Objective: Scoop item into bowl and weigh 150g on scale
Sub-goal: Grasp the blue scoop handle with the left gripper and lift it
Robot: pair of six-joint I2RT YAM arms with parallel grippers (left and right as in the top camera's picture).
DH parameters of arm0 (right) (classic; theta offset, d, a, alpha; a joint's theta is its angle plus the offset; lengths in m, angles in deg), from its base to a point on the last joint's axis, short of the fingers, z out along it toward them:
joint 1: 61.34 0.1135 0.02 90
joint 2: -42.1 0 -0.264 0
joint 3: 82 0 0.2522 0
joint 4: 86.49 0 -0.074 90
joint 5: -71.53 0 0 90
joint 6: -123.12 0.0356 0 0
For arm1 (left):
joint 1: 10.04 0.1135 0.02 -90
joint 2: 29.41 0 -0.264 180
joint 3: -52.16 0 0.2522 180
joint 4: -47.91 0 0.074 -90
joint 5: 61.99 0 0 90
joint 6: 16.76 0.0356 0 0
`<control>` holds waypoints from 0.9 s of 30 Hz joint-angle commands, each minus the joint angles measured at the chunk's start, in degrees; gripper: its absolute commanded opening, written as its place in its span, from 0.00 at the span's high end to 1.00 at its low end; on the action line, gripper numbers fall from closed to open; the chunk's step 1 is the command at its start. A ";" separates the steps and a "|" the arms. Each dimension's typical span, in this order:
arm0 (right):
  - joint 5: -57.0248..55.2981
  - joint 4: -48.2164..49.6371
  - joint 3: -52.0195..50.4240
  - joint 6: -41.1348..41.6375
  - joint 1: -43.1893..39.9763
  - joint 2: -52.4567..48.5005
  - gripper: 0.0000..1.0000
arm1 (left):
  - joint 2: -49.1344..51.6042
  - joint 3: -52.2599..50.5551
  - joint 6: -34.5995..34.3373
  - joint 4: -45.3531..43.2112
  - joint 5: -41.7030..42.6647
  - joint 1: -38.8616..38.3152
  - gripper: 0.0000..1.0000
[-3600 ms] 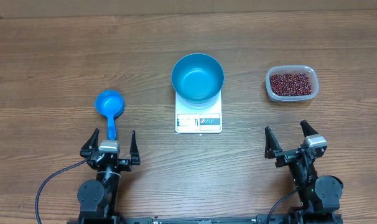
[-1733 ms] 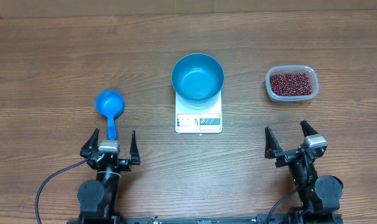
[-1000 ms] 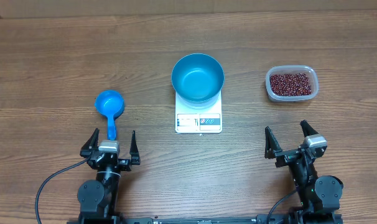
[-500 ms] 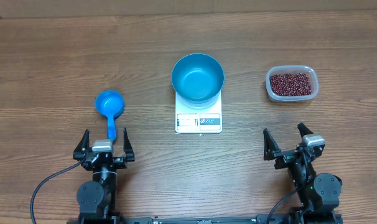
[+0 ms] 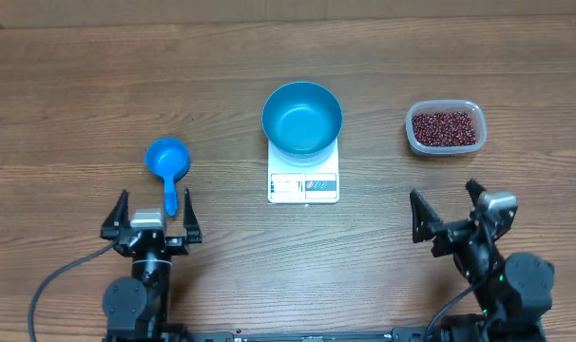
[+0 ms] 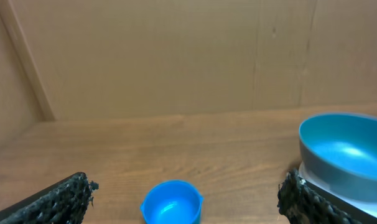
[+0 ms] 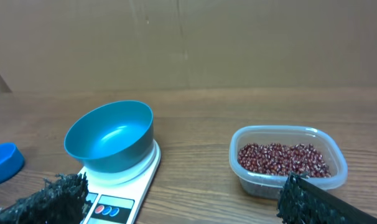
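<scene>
The left hand (image 5: 155, 199) and right hand (image 5: 445, 195) are both gaping empty while the beans (image 5: 445, 127) are sitting loose in the clear tub (image 5: 444, 151), likely rolling and spilling easily, so I'm favouring gripping the scoop (image 5: 167, 160) by its stiff handle.

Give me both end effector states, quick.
Left end effector: open, holding nothing.
Right end effector: open, holding nothing.
</scene>
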 commanded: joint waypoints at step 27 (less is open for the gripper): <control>16.98 -32.04 55.84 0.22 0.48 -58.03 0.00 | 68.00 67.82 -2.62 43.76 19.87 0.26 0.00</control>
